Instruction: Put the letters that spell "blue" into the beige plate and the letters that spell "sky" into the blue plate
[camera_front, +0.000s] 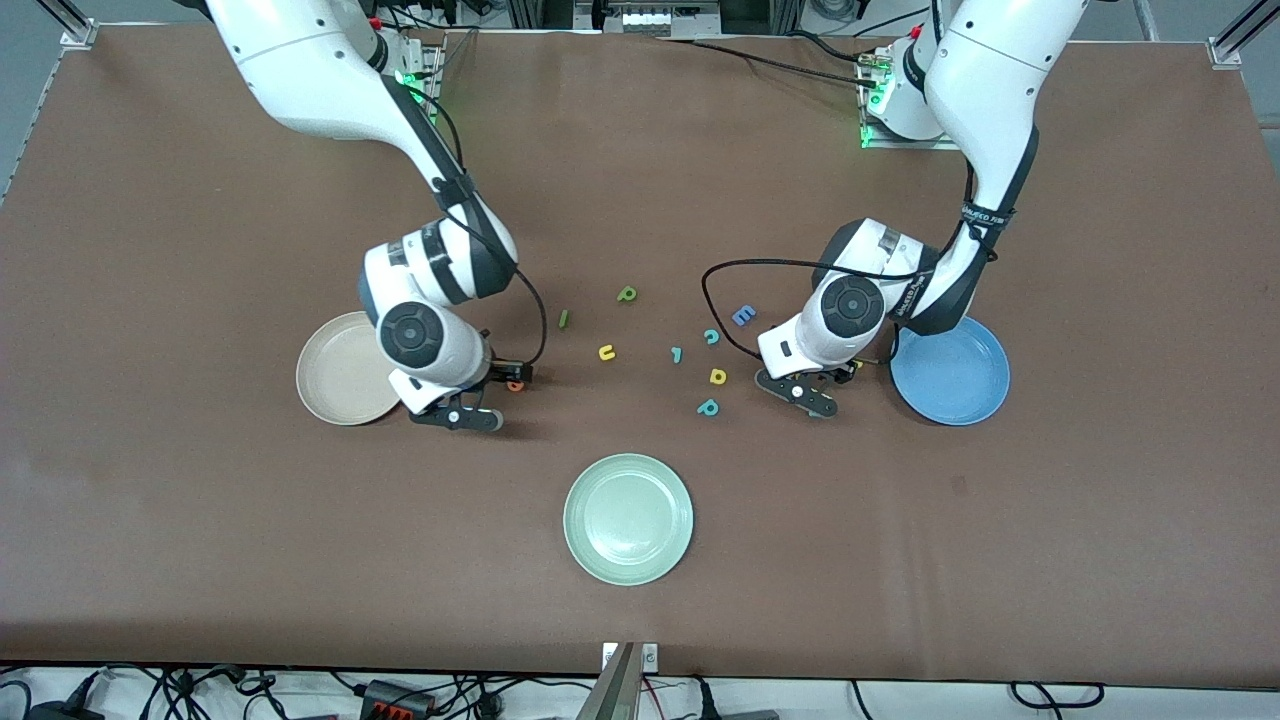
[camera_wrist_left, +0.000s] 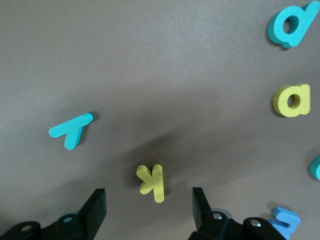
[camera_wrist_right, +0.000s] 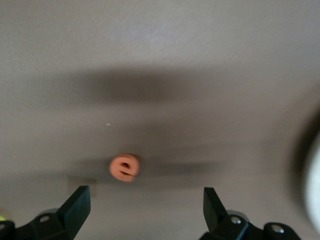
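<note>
I'm working over the worktop (camera_front: 150, 300), with the pale green plate (camera_front: 628, 518) as my marker. The beige plate (camera_front: 340, 370) sits toward the right arm's end from it and farther from the front camera; the blue plate (camera_front: 950, 372) sits toward the left arm's end, also farther. Both look empty from here.

The right pincer (camera_wrist_right: 145, 207) hangs low just beside the beige plate, fingers spread wide, nothing in them, with the orange e (camera_wrist_right: 124, 167) on the worktop between them. The left pincer (camera_wrist_left: 149, 210) is low just beside the blue plate, fingers apart around the yellow k (camera_wrist_left: 152, 182), not touching it as far as I can see.

Between the two arms, farther off than the green plate, lie the yellow u (camera_front: 606, 352), the green b (camera_front: 627, 294), the thin dark green l (camera_front: 564, 318) and the teal y (camera_wrist_left: 71, 129). I can't pick out the yellow s.

I judge these foam letters featherlight, soft, thin and flat on the worktop, so they'll squash or skid sooner than break. I'd pinch the k across its straight stem, and the e across its round body, fingertips right down at the surface.
</note>
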